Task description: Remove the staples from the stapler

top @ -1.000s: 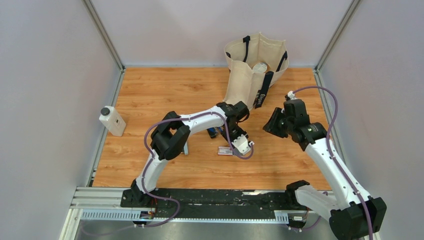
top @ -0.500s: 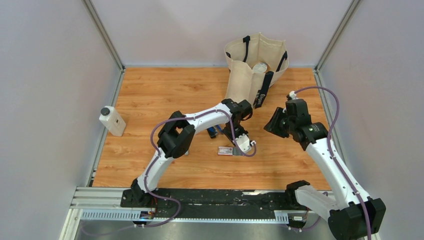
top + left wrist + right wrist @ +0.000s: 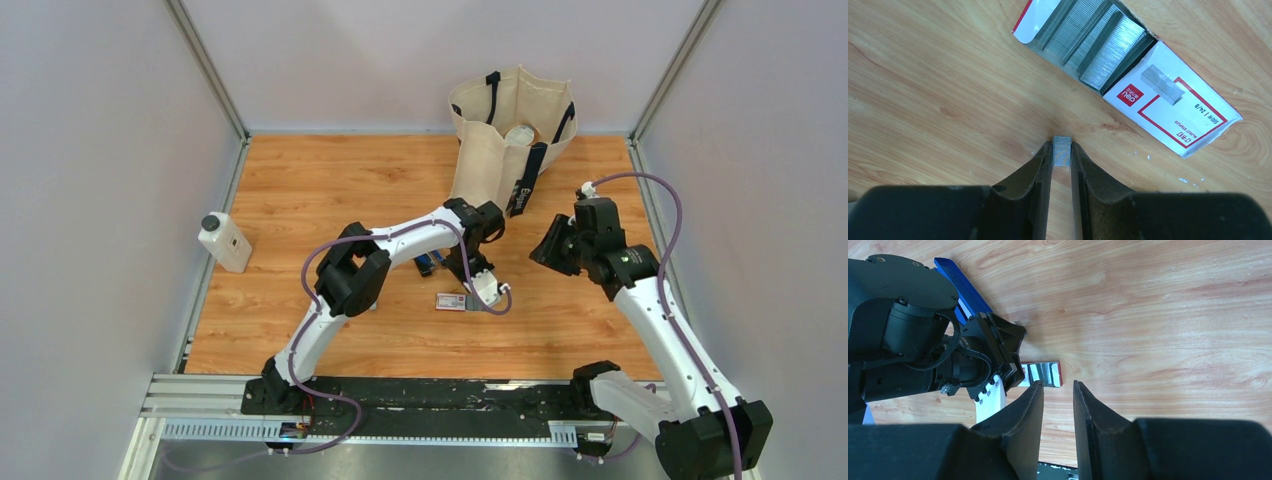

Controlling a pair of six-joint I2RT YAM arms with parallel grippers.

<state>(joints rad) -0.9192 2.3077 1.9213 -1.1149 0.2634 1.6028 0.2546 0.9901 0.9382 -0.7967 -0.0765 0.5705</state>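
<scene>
One stapler (image 3: 964,288) beside left pincer (image 3: 1062,155) with staple strip (image 3: 1062,143)

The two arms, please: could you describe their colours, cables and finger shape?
Both the left arm and right arm have white links, bulky black joint housings and a purple cable looping alongside. Each gripper's fingers are matt black, broad at the base and tapering to narrow tips.

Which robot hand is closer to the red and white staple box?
Left. The left hand, pinching a strip of staples, hangs just beside the staple box; the right hand sits open, farther off to its right.
</scene>
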